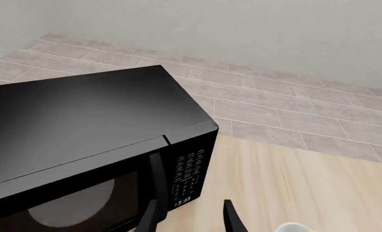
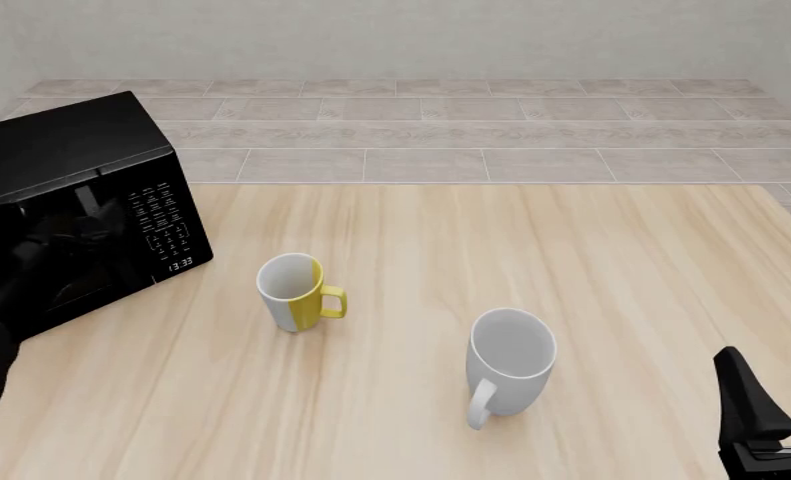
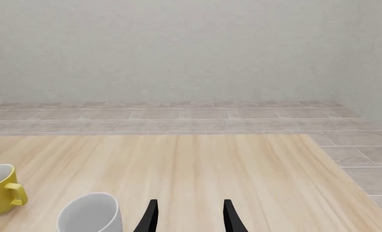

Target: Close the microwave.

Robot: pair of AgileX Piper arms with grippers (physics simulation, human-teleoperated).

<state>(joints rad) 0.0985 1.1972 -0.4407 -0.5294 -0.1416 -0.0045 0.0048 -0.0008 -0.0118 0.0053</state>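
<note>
The microwave (image 2: 82, 205) is a glossy black box at the bench's (image 2: 529, 250) far left edge, its keypad (white buttons, small display) facing the middle and its door looking nearly flush. The left gripper (image 1: 187, 217) hovers just before the door's handle edge, fingers spread, grasping nothing. The right gripper (image 3: 187, 217), likewise released, sits well apart at the near right corner.

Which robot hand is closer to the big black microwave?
The left gripper: it sits right in front of the microwave door. The right gripper hangs far across the table, beyond both mugs.
</note>
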